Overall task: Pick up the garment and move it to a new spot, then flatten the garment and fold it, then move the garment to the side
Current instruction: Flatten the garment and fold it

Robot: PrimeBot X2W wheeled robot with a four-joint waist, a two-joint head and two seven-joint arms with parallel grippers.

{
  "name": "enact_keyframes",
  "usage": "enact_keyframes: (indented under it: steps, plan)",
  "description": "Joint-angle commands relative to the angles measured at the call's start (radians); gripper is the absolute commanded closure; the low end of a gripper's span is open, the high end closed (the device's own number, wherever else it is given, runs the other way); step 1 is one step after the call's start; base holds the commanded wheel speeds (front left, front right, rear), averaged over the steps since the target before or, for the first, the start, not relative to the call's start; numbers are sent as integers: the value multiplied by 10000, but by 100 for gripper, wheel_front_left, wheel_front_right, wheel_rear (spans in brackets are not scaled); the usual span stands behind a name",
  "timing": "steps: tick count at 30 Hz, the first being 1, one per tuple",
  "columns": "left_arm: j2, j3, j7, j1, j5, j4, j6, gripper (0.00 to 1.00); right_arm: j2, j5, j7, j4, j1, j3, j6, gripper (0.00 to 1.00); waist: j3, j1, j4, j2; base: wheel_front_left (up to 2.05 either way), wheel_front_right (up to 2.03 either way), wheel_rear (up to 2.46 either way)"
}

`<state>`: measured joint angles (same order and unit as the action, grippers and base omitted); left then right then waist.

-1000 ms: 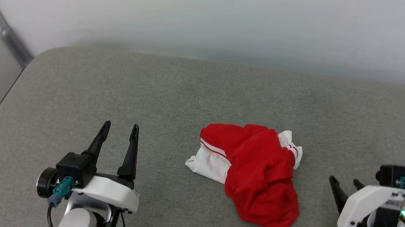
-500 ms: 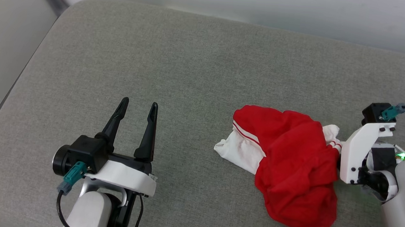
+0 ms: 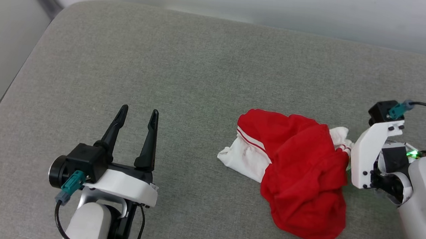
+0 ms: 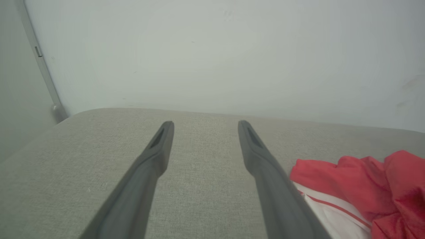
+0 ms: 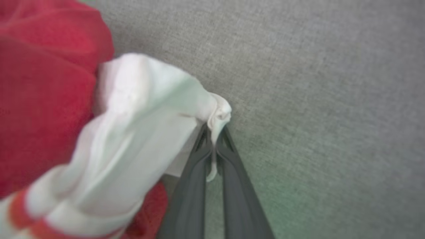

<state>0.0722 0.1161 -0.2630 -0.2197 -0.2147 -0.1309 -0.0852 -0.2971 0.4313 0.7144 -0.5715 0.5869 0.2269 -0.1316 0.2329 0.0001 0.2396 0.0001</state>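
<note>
My right gripper (image 5: 215, 138) pinches the shirt (image 3: 302, 178) by its white sleeve (image 5: 142, 116), 2 o'clock edge; left gripper (image 3: 137, 113) gapes wide.

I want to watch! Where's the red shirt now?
In the head view the garment lies crumpled on the grey cushion, right of middle, its white sleeve pinched by the right gripper; the left gripper stands apart, leftward.

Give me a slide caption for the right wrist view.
Right gripper shut on a white fold of the crumpled red garment, above the grey cushion.
</note>
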Motion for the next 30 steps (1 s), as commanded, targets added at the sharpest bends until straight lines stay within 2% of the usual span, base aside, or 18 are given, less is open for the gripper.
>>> enact_keyframes:
  steps: [1,6,11,15,18,21,24,25,26,27,29,30]
  plan:
    - [-5,-72,-24,102,79,-30,-35,0,-197,-101,-245,233,109,-84,15,100,-223,-1,-267,-1,0,0,0]
    - [30,-223,-24,311,162,-134,-96,0,-463,-423,-716,1436,-272,-795,12,100,-567,-1,-859,-1,0,0,0]
    - [62,-364,-24,477,201,-176,-74,0,-521,-879,-645,2845,-1552,-2395,12,100,-719,-1,-1457,-1,0,0,0]
    - [95,-448,-24,544,223,-229,-45,0,-32,-1112,-408,3589,-3103,-3896,12,100,-748,-1,-1823,-1,0,0,0]
    - [128,-491,-24,534,199,-282,-59,0,518,-1175,-380,3654,-4259,-4985,12,100,-708,-1,-1964,-1,0,0,0]
    - [183,-539,-24,488,181,-345,-66,0,1085,-1245,-552,3476,-5001,-5682,11,100,-640,-1,-2063,-1,0,0,0]
    - [219,-599,-24,486,157,-458,-41,0,1478,-1335,-937,3149,-5398,-5934,11,98,-619,-1,-2120,-1,0,0,0]
    - [228,-622,-24,497,139,-495,-43,0,1609,-1327,-1114,3075,-5436,-5950,11,67,-626,-1,-2128,-1,0,0,0]
    - [238,-641,-24,517,119,-532,-36,0,1687,-1288,-1383,3063,-5398,-5949,11,47,-637,-1,-2136,-1,0,0,0]
    - [249,-663,-24,535,107,-568,-33,0,1723,-1343,-1749,3107,-5354,-5957,11,0,-661,-1,-2134,-1,0,0,0]
    - [251,-679,-24,592,109,-644,-30,0,1788,-1382,-2438,3213,-5333,-5907,11,0,-746,-1,-2106,-1,0,0,0]
    - [251,-679,-24,592,109,-644,-30,0,1788,-1382,-2438,3213,-5333,-5907,11,0,-746,-1,-2106,-1,0,0,0]
